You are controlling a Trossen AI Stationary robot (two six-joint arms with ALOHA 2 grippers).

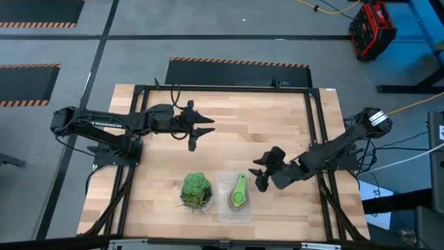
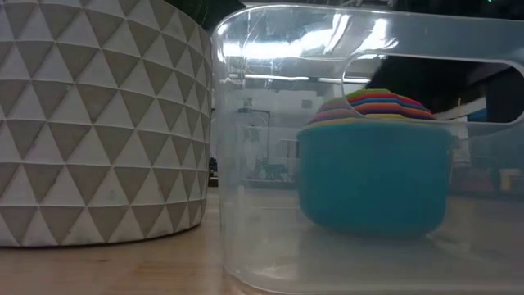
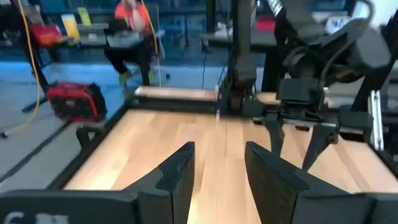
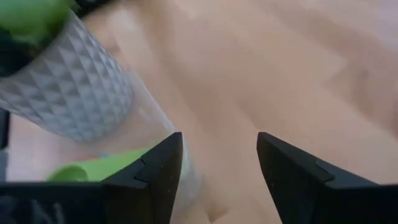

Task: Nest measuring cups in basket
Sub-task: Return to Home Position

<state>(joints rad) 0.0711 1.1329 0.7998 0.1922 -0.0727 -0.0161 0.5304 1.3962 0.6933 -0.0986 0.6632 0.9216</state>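
Observation:
The clear basket (image 1: 223, 208) stands near the table's near edge. The measuring cups (image 1: 238, 194) sit nested inside it, a green handle on top. In the low view the stack (image 2: 372, 180) shows a light blue cup outermost, with coloured rims above it, behind the basket's wall (image 2: 246, 164). My right gripper (image 1: 255, 172) hovers open just right of the basket. Its wrist view (image 4: 217, 162) looks down on the green handle (image 4: 93, 167). My left gripper (image 1: 198, 128) waits open over the far middle of the table (image 3: 221, 168) and faces the right gripper (image 3: 292, 140).
A green leafy ball (image 1: 196, 189) in a white triangle-patterned pot (image 2: 90, 123) stands directly left of the basket, almost touching it. Bare wooden table (image 1: 229, 125) lies between the arms. A black frame (image 1: 316, 125) borders the tabletop. A person sits in the room beyond (image 3: 130, 31).

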